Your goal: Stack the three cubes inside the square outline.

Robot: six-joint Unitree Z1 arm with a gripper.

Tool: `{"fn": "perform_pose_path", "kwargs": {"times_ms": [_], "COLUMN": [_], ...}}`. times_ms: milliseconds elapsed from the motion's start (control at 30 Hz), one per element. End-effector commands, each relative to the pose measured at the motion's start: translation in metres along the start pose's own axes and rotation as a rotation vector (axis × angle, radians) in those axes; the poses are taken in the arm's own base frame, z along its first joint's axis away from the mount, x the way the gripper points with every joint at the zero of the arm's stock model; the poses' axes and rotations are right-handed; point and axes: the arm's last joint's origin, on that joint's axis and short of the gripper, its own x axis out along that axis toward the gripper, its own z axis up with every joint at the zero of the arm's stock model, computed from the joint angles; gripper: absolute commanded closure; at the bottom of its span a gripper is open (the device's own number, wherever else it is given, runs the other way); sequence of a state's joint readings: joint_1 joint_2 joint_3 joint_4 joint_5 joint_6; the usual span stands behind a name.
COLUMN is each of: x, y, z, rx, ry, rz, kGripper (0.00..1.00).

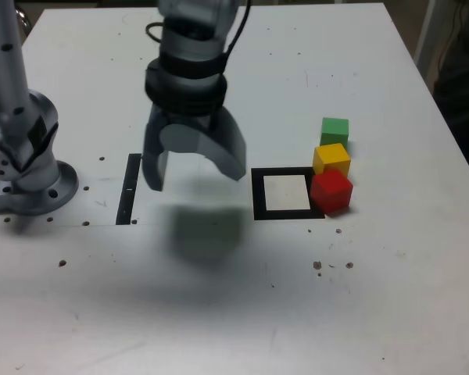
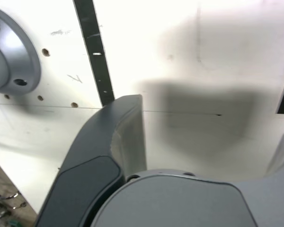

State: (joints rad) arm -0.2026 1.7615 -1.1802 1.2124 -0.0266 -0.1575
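Red cube [image 1: 331, 192] overlaps the square outline's [image 1: 259, 194] edge; the jaws [image 1: 197, 178] hang spread.

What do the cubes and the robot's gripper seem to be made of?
The red cube, yellow cube and green cube look like painted wood or plastic: solid colour, crisp edges. The gripper seems to be smooth grey metal or hard plastic, satin-finished, with soft highlights.

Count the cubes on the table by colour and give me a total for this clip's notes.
Red cube: 1
Yellow cube: 1
Green cube: 1
Total: 3 cubes
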Motion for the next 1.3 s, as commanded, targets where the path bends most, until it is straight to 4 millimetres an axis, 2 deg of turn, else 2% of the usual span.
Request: {"fn": "perform_pose_path", "kwargs": {"times_ms": [0,367,767,1000,1267], "x": [-0.006,-0.031,-0.040,-0.033,-0.009], "y": [-0.003,-0.016,-0.026,-0.029,-0.020], "z": [0.014,0.079,0.135,0.157,0.182], "rx": [-0.008,-0.024,-0.023,-0.023,-0.031], "ry": [-0.002,-0.013,-0.030,-0.021,0.021], "rz": [0.004,0.019,0.016,0.003,-0.012], "kGripper": [0.01,0.01,0.01,0.01,0.01]}}
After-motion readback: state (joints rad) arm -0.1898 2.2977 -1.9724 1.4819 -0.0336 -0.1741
